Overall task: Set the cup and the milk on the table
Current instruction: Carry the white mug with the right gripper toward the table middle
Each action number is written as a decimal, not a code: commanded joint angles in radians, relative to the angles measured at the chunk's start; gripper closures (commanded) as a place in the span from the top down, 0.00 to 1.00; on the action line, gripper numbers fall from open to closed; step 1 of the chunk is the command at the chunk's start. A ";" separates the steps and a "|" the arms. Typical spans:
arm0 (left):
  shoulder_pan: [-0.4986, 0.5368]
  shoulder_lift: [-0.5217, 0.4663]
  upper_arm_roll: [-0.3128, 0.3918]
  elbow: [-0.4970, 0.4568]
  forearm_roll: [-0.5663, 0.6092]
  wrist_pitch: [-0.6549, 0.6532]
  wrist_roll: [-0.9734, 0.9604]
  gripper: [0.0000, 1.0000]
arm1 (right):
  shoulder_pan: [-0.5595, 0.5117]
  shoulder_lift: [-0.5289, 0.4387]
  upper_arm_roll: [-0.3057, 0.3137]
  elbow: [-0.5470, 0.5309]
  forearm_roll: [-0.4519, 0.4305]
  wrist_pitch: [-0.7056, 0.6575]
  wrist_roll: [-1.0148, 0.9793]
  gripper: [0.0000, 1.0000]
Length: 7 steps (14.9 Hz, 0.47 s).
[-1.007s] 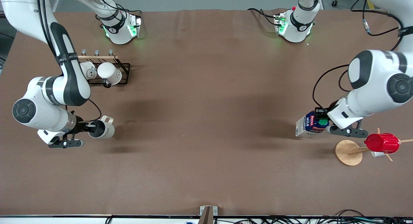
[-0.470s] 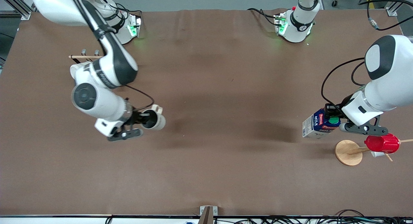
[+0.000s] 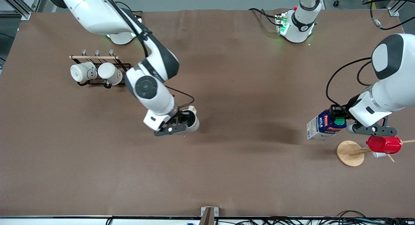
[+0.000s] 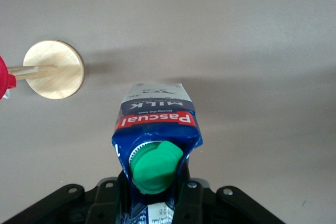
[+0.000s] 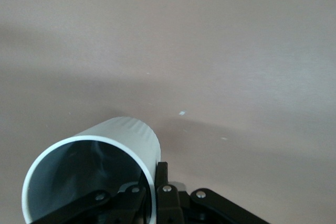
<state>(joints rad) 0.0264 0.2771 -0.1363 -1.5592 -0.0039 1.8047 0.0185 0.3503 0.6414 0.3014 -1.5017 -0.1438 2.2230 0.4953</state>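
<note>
My right gripper is shut on the rim of the cream-white cup and holds it in the air over the middle of the brown table. In the right wrist view the cup shows its dark grey inside, with one finger inside the rim and one outside. My left gripper is shut on the gable top of the blue and white milk carton, held over the table by the left arm's end. The left wrist view shows the milk with its green cap between my fingers.
A black wire rack with two whiter mugs stands near the right arm's base. A wooden peg stand carrying a red ribbed cup stands beside the milk carton, nearer the front camera.
My right arm has swung the cup from near the rack toward the table's middle. My left gripper has shifted the milk slightly toward the table's end and lifted it.
</note>
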 commanded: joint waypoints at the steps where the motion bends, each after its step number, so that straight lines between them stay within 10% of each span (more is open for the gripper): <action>1: -0.002 0.002 0.003 0.019 0.012 -0.021 -0.005 0.27 | 0.041 0.052 0.004 0.031 -0.092 0.032 0.089 0.00; 7: -0.019 0.008 -0.006 0.019 0.007 -0.021 -0.078 0.27 | 0.096 0.121 0.004 0.031 -0.177 0.127 0.106 0.01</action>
<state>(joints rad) 0.0213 0.2782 -0.1388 -1.5589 -0.0039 1.8036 -0.0066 0.4383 0.7371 0.3015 -1.4974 -0.2791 2.3427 0.5726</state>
